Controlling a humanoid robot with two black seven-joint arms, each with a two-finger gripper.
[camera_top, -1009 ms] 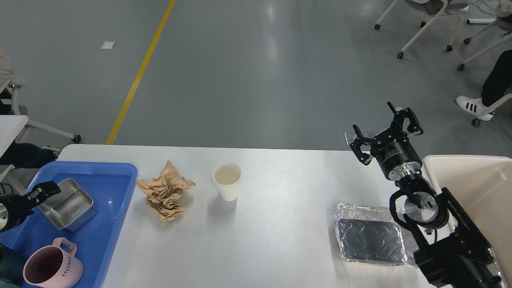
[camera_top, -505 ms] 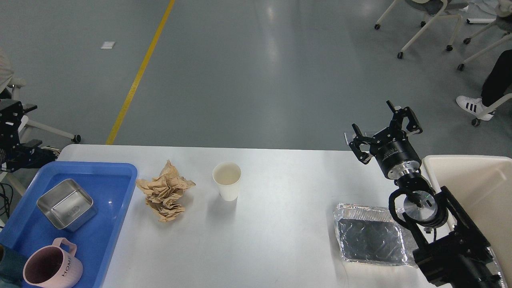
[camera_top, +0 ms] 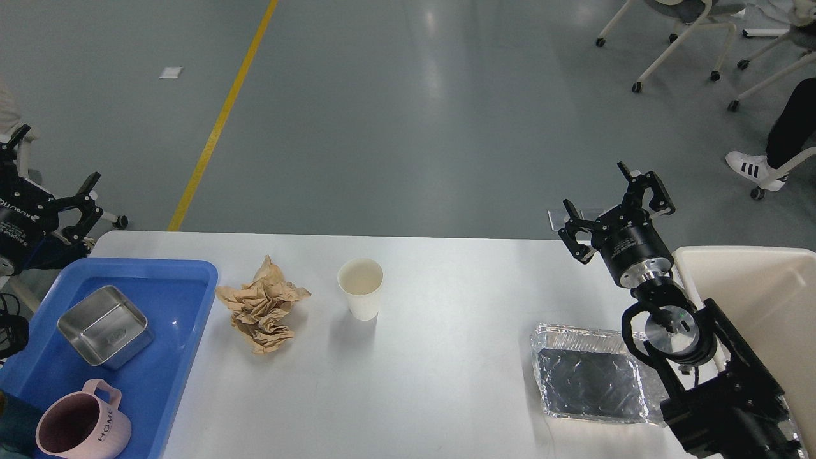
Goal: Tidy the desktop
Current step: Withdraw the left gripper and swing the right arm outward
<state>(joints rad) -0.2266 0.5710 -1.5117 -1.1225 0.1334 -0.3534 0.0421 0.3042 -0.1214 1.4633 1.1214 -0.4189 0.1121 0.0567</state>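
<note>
The white desktop fills the lower view. On it lie a crumpled brown paper, an upright white paper cup and a foil tray. A blue tray at the left holds a steel box and a pink mug. My left gripper is open and empty, raised beyond the table's far left corner. My right gripper is open and empty above the table's far right edge, behind the foil tray.
A cream bin stands at the right edge beside my right arm. Office chairs and a seated person's shoe are on the grey floor beyond. A yellow floor line runs at the far left.
My left gripper has lifted off the steel box in the blue tray and swung up and back past the table's far left corner. The right arm has barely moved.
</note>
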